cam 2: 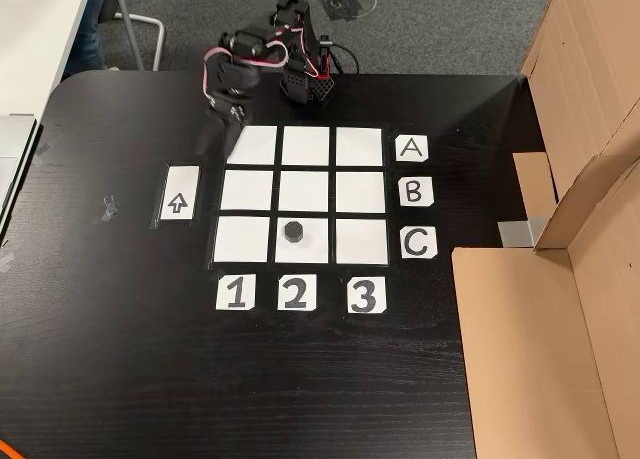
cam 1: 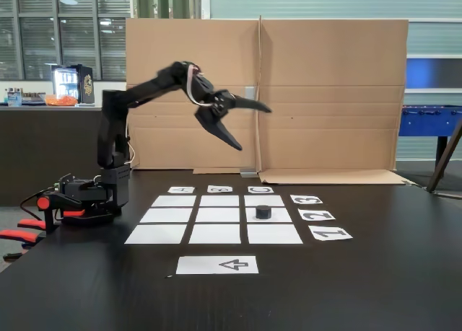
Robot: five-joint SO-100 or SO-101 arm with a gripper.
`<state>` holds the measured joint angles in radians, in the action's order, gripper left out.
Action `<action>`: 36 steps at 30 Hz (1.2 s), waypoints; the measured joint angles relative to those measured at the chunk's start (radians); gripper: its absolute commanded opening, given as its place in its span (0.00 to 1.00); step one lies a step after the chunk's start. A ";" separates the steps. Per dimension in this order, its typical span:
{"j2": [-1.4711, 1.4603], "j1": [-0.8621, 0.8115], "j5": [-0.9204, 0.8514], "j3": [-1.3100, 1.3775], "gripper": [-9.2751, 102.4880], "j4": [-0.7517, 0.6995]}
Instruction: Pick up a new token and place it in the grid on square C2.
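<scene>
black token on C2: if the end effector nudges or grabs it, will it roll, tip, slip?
The token lies flat on its round face on square C2, short and wide, so it is unlikely to tip or roll. It looks rigid and probably light. Pushed, it may slide over the flat paper of the grid.

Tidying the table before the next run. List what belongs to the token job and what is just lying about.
Job:
token, sitting on square C2
grid
labels
gripper, raised, open, empty

Lying about:
arrow sheet
cardboard screen
tape scrap
</scene>
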<state>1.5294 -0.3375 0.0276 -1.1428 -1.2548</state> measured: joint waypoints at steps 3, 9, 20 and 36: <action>0.095 -0.057 -0.029 -0.064 0.43 0.008; 0.282 -0.195 -0.067 -0.173 0.32 0.034; 0.604 -0.448 -0.190 -0.523 0.08 0.183; 0.939 -0.744 -0.204 -0.888 0.08 0.247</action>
<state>2.4682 -1.0815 -0.1764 -2.0310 -1.0078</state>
